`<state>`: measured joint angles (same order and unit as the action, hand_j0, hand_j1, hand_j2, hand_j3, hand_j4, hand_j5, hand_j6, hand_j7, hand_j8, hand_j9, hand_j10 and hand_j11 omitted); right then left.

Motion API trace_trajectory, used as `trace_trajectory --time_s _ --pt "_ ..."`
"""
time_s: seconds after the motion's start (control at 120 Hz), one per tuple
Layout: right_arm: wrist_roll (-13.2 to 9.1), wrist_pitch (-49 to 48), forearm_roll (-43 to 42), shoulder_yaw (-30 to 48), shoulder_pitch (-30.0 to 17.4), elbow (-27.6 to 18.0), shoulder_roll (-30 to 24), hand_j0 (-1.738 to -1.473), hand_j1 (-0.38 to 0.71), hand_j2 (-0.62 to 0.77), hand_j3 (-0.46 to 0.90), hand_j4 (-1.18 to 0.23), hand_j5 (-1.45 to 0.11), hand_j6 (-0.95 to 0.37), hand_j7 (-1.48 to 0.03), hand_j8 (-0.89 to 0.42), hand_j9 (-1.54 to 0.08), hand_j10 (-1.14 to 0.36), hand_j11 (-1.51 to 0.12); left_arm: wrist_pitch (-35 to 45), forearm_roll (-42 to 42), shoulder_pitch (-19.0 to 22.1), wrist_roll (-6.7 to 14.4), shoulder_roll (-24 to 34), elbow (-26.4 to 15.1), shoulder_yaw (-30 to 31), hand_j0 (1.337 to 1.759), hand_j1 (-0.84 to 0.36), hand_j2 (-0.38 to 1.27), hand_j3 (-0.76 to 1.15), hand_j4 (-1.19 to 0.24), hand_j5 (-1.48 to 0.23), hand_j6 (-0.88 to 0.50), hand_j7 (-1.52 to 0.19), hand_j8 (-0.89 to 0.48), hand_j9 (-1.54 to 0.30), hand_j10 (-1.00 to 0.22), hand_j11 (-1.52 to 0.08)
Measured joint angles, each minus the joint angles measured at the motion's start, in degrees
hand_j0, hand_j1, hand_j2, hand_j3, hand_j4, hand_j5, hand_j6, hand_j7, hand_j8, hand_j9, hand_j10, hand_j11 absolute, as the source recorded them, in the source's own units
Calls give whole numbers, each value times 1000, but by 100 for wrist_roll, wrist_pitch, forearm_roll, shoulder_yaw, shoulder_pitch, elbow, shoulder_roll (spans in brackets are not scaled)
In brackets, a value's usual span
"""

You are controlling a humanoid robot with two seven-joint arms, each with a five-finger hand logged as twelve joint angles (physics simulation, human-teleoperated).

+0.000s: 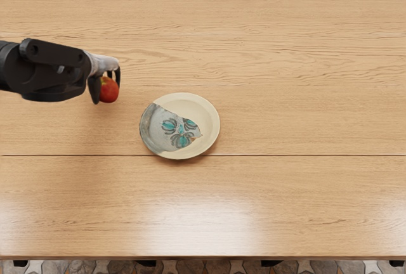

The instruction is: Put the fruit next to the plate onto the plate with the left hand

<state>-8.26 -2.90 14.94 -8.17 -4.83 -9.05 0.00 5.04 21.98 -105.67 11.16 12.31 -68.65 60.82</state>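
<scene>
A small red fruit, an apple (110,89), lies on the wooden table to the left of the plate (203,112). The plate is cream with a grey part and teal leaf marks. My left hand (105,80) comes in from the left edge on a dark arm. Its fingers (116,75) curl down around the apple from above and from the left. The apple sits a short gap away from the plate's left rim. I cannot tell whether the apple is lifted off the table.
The wooden table (285,65) spreads wide on all sides of the plate. A seam runs across it just below the plate. The table's front edge lies near the bottom of the view.
</scene>
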Motion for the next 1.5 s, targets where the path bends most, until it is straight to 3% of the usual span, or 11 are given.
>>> trace_trajectory --time_s 0.167,0.283,0.35,0.525,0.7,0.925,1.092,1.5 --pt "0 0 0 0 0 0 0 -1658 -333 -3 0 -13 -17 -13 -17 -13 -17 -13 -17 -228 0 -348 5 123 -547 2 1657 -289 213 0 -480 -790 -382 -792 -538 -791 -593 -792" --pt "0 0 0 0 0 0 0 -1658 -333 -3 0 -13 -17 -13 -17 -13 -17 -13 -17 -550 5 -544 10 196 -685 -1 1656 -288 185 0 -479 -789 -389 -796 -541 -793 -592 -794" --pt "0 0 0 0 0 0 0 -1658 -333 -3 0 -13 -17 -13 -17 -13 -17 -13 -17 -673 0 -707 12 236 -731 0 1657 -292 252 0 -486 -788 -389 -799 -546 -792 -592 -794" --pt "0 0 0 0 0 0 0 -1658 -333 -3 0 -13 -17 -13 -17 -13 -17 -13 -17 -986 9 -1191 16 287 -931 -8 1656 -289 169 0 -475 -786 -378 -803 -537 -795 -592 -796" --pt "0 0 0 0 0 0 0 -1658 -333 -3 0 -13 -17 -13 -17 -13 -17 -13 -17 -1079 8 -1246 17 140 -1179 -51 1657 -305 215 0 -466 -788 -373 -797 -537 -791 -595 -792" --pt "0 0 0 0 0 0 0 -1658 -333 -3 0 -13 -17 -13 -17 -13 -17 -13 -17 -1283 12 -1456 23 -235 -1339 -311 1656 -291 161 0 -461 -790 -373 -796 -532 -791 -595 -792" --pt "0 0 0 0 0 0 0 -1658 -333 -3 0 -13 -17 -13 -17 -13 -17 -13 -17 -1361 3 -1516 24 -530 -1370 -508 1657 -298 234 0 -466 -790 -379 -795 -544 -790 -595 -791" --pt "0 0 0 0 0 0 0 -1658 -333 -3 0 -13 -17 -13 -17 -13 -17 -13 -17 -1352 7 -1568 32 -1073 -1305 -933 1656 -275 158 0 -472 -795 -392 -796 -567 -796 -592 -797"
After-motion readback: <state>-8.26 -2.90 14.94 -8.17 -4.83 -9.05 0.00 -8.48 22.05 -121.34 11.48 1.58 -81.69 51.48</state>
